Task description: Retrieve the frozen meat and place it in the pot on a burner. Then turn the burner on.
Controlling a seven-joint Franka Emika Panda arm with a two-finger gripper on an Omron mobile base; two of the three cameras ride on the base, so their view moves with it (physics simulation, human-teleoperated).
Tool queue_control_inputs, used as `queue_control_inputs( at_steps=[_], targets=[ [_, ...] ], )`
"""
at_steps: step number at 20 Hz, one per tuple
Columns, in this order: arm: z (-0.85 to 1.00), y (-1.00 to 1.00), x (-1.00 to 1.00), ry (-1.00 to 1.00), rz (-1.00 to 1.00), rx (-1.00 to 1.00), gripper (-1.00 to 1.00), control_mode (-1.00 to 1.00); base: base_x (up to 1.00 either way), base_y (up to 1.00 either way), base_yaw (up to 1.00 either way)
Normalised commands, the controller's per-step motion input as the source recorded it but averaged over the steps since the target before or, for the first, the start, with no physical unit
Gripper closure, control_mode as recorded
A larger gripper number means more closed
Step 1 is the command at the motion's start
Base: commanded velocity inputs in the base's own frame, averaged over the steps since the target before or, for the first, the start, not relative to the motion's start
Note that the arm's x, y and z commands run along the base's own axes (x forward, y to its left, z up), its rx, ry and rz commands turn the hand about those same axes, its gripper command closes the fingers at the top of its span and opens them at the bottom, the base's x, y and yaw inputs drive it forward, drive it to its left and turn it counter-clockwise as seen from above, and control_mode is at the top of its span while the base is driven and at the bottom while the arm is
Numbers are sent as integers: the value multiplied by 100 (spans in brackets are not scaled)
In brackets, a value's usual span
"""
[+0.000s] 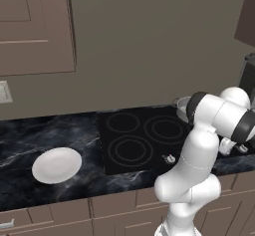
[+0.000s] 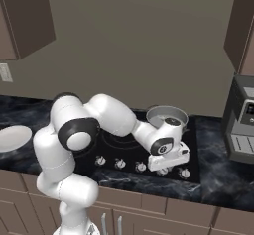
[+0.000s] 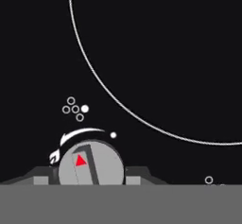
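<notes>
1. Left base view: the arm bends down over the front edge of the cooktop, and the hand is hidden behind its own forearm. The pot shows as a sliver of grey rim beyond the arm, on a rear burner, farther back than the pincer. A white plate lies on the dark marble desk, well apart from the pincer on the far side of the cooktop. No fish can be made out on the plate or the desk.

2. Right base view: the pincer hangs low over the row of knobs at the cooktop's front edge. The pot sits just behind and above the hand on the rear burner. Its inside is too shallow and distant to tell whether the frozen meat lies in it. A dark appliance stands off to the side on the desk.

3. Hand view: a round grey knob with a red triangle mark sits right between the two finger tips, with a burner ring ahead of it. The tips flank the knob closely, but whether they are clenched on it or merely beside it cannot be told.

4. Judged from this, the step in hand is turning the burner on. The next move calls for a firm hold on the knob and a rotation of the wrist, provided this knob governs the pot's burner.
</notes>
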Motion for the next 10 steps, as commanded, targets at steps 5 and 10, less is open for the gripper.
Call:
queue_control_inputs(
  at_steps=[5, 10],
  targets=[
    [-40, 0, -20, 0, 42, 1, 100, -100, 0, 0, 0],
    [-33, 0, -5, 3, 36, 0, 100, -100, 0, 0, 0]
  ],
)
